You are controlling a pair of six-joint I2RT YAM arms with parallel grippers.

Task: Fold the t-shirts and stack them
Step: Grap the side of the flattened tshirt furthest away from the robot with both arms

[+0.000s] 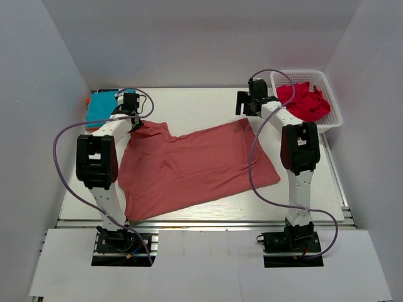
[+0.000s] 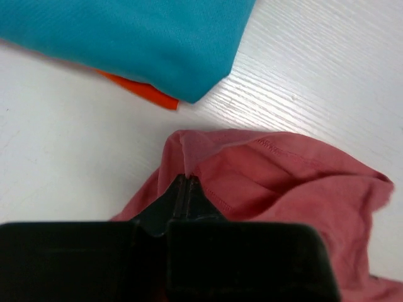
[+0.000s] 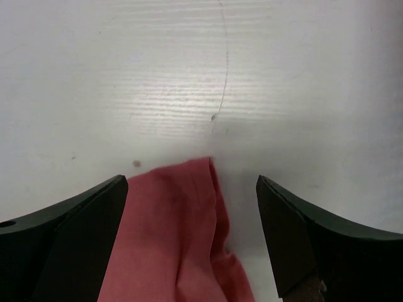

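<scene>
A faded red t-shirt (image 1: pixel 189 163) lies spread across the table. My left gripper (image 1: pixel 131 117) is shut on its far left corner, pinching the fabric (image 2: pixel 189 165) between the jaws. My right gripper (image 1: pixel 247 102) is open above the shirt's far right corner (image 3: pixel 189 207), which lies on the table between the fingers (image 3: pixel 82 226). A folded teal shirt (image 1: pixel 102 105) on an orange one (image 2: pixel 148 94) sits at the far left corner of the table.
A white basket (image 1: pixel 327 123) at the far right holds a crumpled bright red shirt (image 1: pixel 303 100). Grey walls enclose the table on three sides. Purple cables loop from both arms.
</scene>
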